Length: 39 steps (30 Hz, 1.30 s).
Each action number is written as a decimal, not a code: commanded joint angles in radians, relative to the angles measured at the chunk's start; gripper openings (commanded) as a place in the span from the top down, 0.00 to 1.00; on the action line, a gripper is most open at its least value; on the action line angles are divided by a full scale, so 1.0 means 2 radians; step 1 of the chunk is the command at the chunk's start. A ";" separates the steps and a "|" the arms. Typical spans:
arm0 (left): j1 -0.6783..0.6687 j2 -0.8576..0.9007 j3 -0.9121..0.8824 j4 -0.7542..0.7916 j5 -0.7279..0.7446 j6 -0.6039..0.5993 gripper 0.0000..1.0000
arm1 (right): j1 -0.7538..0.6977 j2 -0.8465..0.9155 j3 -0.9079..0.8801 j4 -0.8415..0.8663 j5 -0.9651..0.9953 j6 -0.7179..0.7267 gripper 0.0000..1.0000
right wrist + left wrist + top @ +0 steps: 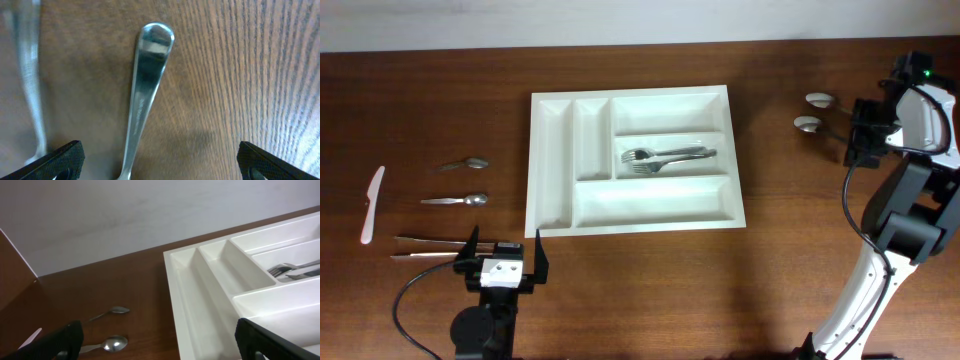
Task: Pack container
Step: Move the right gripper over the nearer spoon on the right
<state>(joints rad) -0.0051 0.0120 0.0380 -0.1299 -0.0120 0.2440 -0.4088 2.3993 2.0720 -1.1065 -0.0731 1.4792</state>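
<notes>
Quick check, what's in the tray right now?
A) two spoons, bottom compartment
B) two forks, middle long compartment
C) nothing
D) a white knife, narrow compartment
B: two forks lie side by side in the middle long compartment of the white cutlery tray.

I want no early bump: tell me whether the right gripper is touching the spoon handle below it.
Apart. The right wrist view shows the spoon handle lying between the right gripper's open fingers, with bare table on the right side.

My left gripper (506,238) has black fingers (538,250), a white block (502,272) and a black cable (400,300); my right arm (865,285) is white-and-black, with a green light (927,72).
</notes>
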 commanded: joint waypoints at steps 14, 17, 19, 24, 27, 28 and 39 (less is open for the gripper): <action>0.002 -0.002 -0.003 0.002 -0.002 0.006 0.01 | 0.004 0.024 -0.004 -0.016 -0.012 0.012 0.01; 0.002 -0.002 -0.003 0.002 -0.002 0.006 0.01 | 0.004 0.026 -0.004 -0.023 -0.010 0.013 0.01; 0.002 -0.002 -0.003 0.002 -0.002 0.006 0.01 | 0.004 0.029 -0.004 -0.027 -0.011 0.013 0.01; 0.002 -0.002 -0.003 0.002 -0.002 0.006 0.01 | 0.004 0.039 -0.004 -0.045 -0.015 0.015 0.01; 0.002 -0.002 -0.003 0.002 -0.002 0.006 0.01 | 0.004 0.046 -0.004 -0.051 -0.020 0.015 0.01; 0.002 -0.002 -0.003 0.002 -0.002 0.006 0.01 | 0.004 0.047 -0.004 -0.053 -0.024 0.015 0.01; 0.002 -0.002 -0.003 0.002 -0.002 0.006 0.01 | 0.005 0.053 -0.004 -0.054 -0.043 0.015 0.01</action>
<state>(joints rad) -0.0051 0.0120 0.0380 -0.1299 -0.0120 0.2440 -0.4088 2.4531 2.0720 -1.2114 -0.1337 1.4933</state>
